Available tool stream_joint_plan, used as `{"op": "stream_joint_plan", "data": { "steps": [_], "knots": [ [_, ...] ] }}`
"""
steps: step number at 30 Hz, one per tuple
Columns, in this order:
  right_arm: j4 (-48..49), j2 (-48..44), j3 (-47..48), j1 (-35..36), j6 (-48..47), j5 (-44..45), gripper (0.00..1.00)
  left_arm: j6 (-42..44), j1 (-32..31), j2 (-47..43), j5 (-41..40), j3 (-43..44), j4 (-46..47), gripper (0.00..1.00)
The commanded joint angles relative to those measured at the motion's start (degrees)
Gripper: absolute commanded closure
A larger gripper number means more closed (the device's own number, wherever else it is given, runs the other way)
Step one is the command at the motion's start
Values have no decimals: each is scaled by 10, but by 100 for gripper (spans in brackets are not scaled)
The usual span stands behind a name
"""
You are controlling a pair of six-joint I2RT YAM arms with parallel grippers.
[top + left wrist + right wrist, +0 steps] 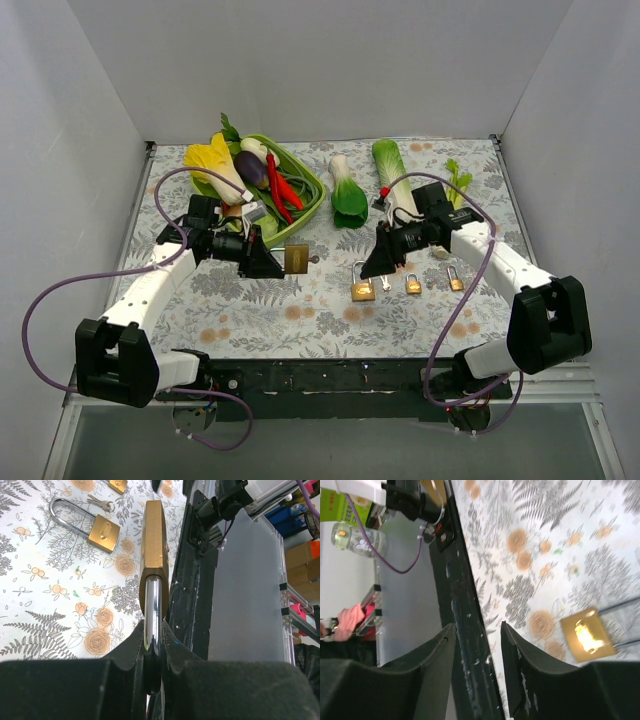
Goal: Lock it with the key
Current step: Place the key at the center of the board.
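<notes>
**Padlock held up by its shackle, key hand empty**

The left tool is clamped on the chrome shackle of a brass padlock. It holds the padlock off the worktop, a little left of the middle. The right tool hovers right of the middle with its fingers apart and nothing between them. A bunch of keys lies toward the near edge, just beside a long-shackled padlock. A small stub shows at the held lock's free end in the overhead view, but whether it is a key cannot be told.

The grip is on the round shackle alone, so a sideways push from a key would likely swing or twist the body and spoil the alignment. The keys lie flat on cloth and close to another lock. A pinch there could ruck the cloth or drag that lock along. Two smaller padlocks lie nearby, so a wrong key is possible.

The worktop wears a cloth printed with ferns and orange flowers and has a black rail along its near edge. A green basket of toy vegetables sits at the far left, with a bok choy beside it. Plain white walls close three sides.
</notes>
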Motion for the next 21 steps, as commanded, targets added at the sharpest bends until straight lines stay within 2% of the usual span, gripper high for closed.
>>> {"op": "stream_joint_plan", "data": {
  "steps": [1, 7, 11, 14, 21],
  "knots": [
    [71, -10, 71, 8, -19, 6, 47, 48, -2, -24, 79, 32, -26, 100],
    [11, 22, 145, 58, -82, -5, 34, 61, -30, -42, 72, 38, -32, 100],
    [1, 32, 165, 112, -107, 10, 31, 57, -49, -43, 69, 38, -33, 100],
    [16, 38, 166, 128, -96, 8, 32, 48, -59, -44, 67, 35, -24, 100],
    [6, 52, 176, 153, -88, -9, 46, 42, -71, -49, 58, 29, -17, 100]
  ]
}}
